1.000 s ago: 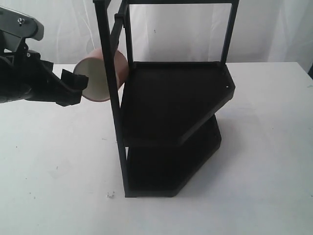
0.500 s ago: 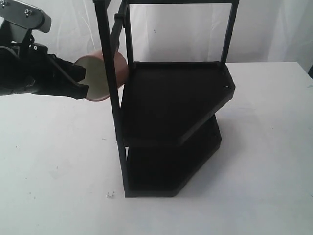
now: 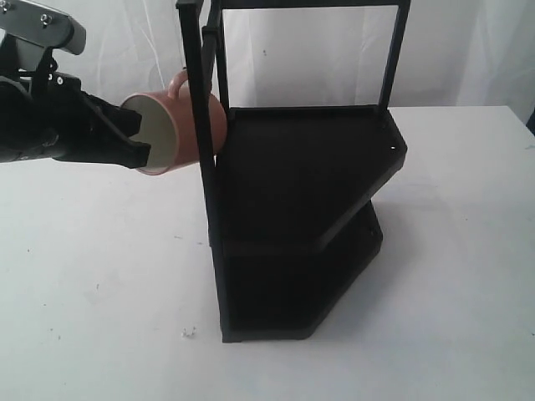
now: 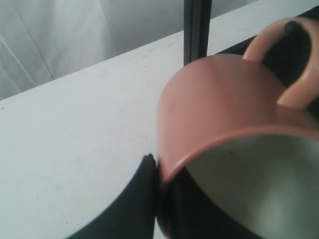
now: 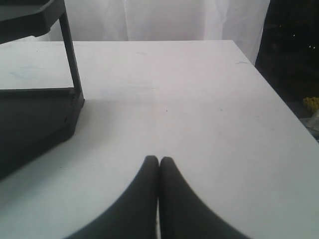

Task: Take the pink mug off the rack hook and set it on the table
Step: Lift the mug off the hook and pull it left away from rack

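The pink mug (image 3: 163, 138) hangs on its side at the left post of the black rack (image 3: 301, 184), its cream inside facing left and its handle (image 3: 177, 83) up. My left gripper (image 3: 138, 142) is shut on the mug's rim, one finger inside and one outside. In the left wrist view the mug (image 4: 214, 104) fills the right half of the frame, the left gripper (image 4: 162, 179) pinches its wall, and the handle loop (image 4: 299, 74) still rings the dark rack hook (image 4: 294, 29). The right gripper (image 5: 159, 160) is shut and holds nothing, low over the white table (image 5: 199, 99).
The tall two-shelf rack stands mid-table, and its base (image 5: 35, 114) lies close to the right gripper. White table (image 3: 100, 276) spreads out under the mug and to the left. A small white speck (image 3: 188, 332) lies near the rack's front foot.
The mug has tipped so that its handle now shows above it. The rack has shifted a little to the right. The left gripper has closed on the rim, almost in place.
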Action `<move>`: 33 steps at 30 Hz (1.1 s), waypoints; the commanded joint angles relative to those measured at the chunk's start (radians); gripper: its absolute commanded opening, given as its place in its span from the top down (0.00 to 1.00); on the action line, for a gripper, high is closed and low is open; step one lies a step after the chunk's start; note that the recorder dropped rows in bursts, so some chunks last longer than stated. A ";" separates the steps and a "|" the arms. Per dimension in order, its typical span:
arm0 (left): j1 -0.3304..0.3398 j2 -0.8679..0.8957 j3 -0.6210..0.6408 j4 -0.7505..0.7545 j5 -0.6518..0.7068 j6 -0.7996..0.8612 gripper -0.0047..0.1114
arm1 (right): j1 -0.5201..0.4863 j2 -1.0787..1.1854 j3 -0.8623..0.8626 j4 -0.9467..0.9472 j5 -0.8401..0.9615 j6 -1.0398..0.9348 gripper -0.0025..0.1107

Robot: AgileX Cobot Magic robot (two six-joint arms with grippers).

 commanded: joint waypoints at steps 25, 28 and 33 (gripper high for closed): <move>-0.007 -0.004 0.000 -0.113 -0.066 -0.005 0.96 | 0.006 -0.003 0.002 -0.006 -0.004 -0.002 0.98; -0.007 -0.004 0.000 -0.113 -0.066 -0.005 0.96 | 0.006 -0.003 0.002 -0.006 -0.004 -0.002 0.98; -0.007 -0.036 0.000 -0.113 -0.079 0.063 0.96 | 0.006 -0.003 0.002 -0.006 -0.004 -0.002 0.98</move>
